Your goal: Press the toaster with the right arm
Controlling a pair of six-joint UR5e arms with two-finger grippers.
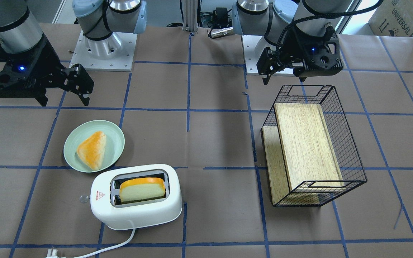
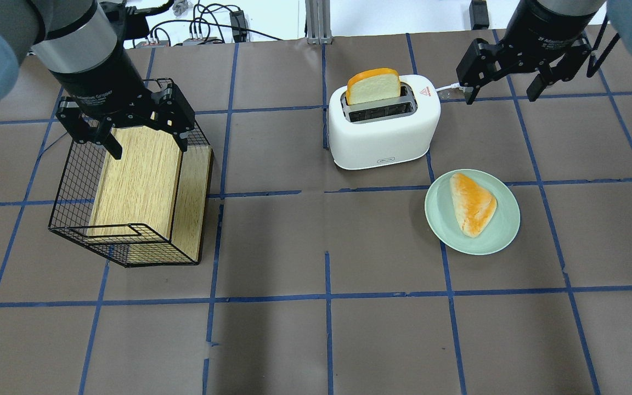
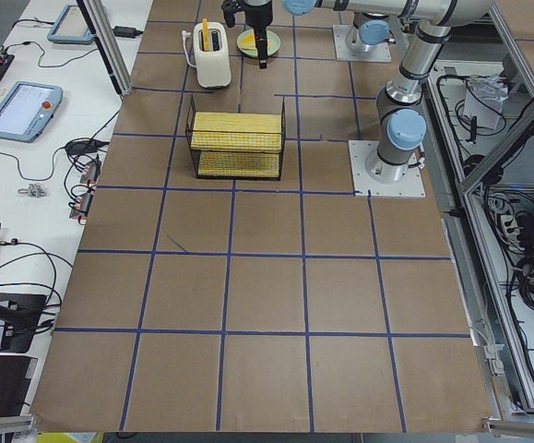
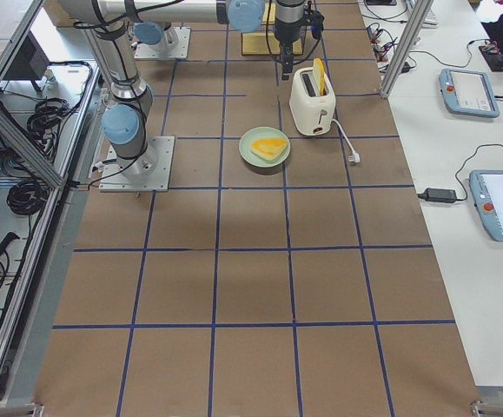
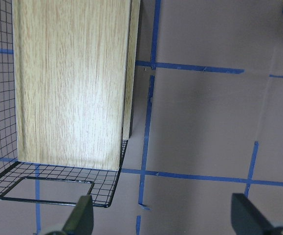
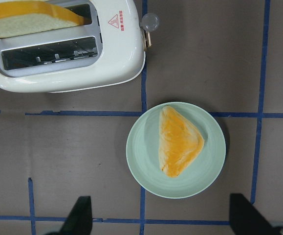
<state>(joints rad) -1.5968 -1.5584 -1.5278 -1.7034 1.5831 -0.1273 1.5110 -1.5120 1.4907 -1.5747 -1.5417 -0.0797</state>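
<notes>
I judge the approach step is in hand: the right gripper (image 2: 501,90), spread open and empty, hangs high and well apart from the toaster (image 2: 383,131), which stands near the far edge of the table (image 2: 272,340), so next it should descend onto the small lever knob (image 6: 149,20).

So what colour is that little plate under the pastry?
The plate is pale mint green, plain with no pattern; the right wrist view shows it best.

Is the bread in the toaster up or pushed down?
Up: the bread slice sticks well above its slot in the toaster.
</notes>
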